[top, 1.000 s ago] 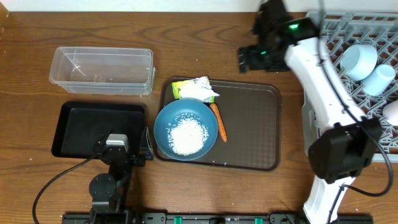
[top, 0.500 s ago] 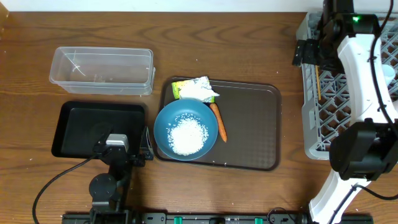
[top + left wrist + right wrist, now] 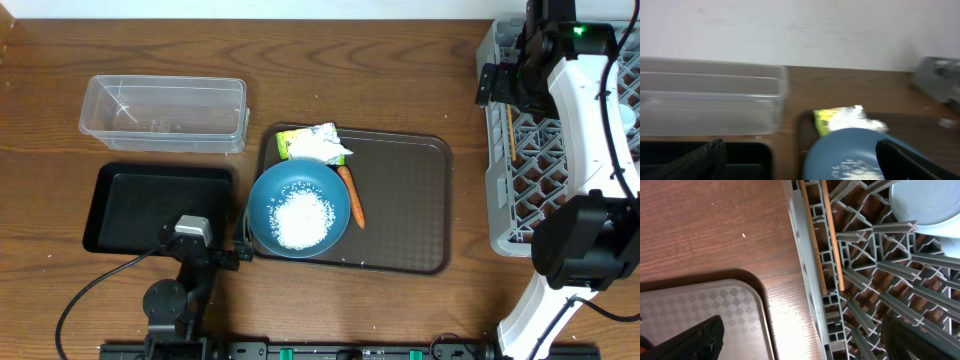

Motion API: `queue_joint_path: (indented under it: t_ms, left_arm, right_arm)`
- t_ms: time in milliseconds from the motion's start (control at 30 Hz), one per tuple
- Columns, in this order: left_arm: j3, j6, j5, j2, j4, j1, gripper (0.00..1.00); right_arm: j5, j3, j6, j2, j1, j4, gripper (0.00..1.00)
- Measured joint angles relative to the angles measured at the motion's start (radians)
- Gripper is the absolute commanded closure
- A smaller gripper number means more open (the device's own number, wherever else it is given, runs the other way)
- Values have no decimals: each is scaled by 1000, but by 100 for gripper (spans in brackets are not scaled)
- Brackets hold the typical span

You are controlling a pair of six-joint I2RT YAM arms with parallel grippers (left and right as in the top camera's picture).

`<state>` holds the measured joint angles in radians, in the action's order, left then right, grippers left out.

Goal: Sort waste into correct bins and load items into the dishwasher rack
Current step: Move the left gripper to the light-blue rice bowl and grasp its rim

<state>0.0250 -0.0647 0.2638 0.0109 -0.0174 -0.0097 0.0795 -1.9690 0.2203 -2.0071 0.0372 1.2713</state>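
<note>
**Entry: handling of the remaining waste and bowl; arm poses**

**Overhead.** The blue bowl (image 3: 298,208) sits at 8 o'clock on the brown tray (image 3: 400,215) with the rice (image 3: 303,220) heaped inside.
- My judgement on the bowl: rigid, smooth and probably slippery. I would pinch the rim and keep it level, or the loose grains will spill.
- The wrapper (image 3: 315,144) is at the bowl's 12 o'clock. It looks light and crushable, so any raised fold should do.
- The carrot (image 3: 351,196) is at the bowl's 3 o'clock. It looks firm and liable to roll, so I would grip it across the middle.
- The left gripper (image 3: 230,245) is raised at the bowl's 9 o'clock, between the bowl and the black tray (image 3: 130,205).
- The right gripper (image 3: 495,88) hangs over the 9 o'clock edge of the rack (image 3: 520,190).

**Left wrist.** The fingers are spread wide with nothing between them. They are aimed toward the blue bowl.

**Right wrist.** The jaws are wide and empty, pointing down. The chopsticks (image 3: 825,235) lie in the rack along its edge, and a light-blue cup (image 3: 925,205) is at 1 o'clock.
</note>
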Motion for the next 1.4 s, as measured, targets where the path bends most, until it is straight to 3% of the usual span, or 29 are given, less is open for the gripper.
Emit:
queue_joint_path:
  t_ms: [233, 367, 567, 733, 1000, 1233, 1400]
  left_arm:
    - [-3, -171, 184, 0, 35, 0, 2]
    - [-10, -244, 291, 0, 146, 0, 2]
    - [119, -276, 348, 50, 3, 0, 2]
    - [385, -238, 379, 261, -246, 0, 2]
    - [836, -132, 533, 772, -623, 0, 2]
    - [920, -138, 655, 1020, -608, -4, 2]
    - [926, -143, 574, 1072, -651, -90, 2]
  right_arm:
    - [0, 0, 0, 0, 0, 0, 1]
    - [0, 0, 0, 0, 0, 0, 1]
    - [0, 0, 0, 0, 0, 0, 1]
    - [0, 0, 0, 0, 0, 1, 1]
    - [0, 0, 0, 0, 0, 1, 1]
    - [0, 0, 0, 0, 0, 0, 1]
    - [0, 0, 0, 0, 0, 0, 1]
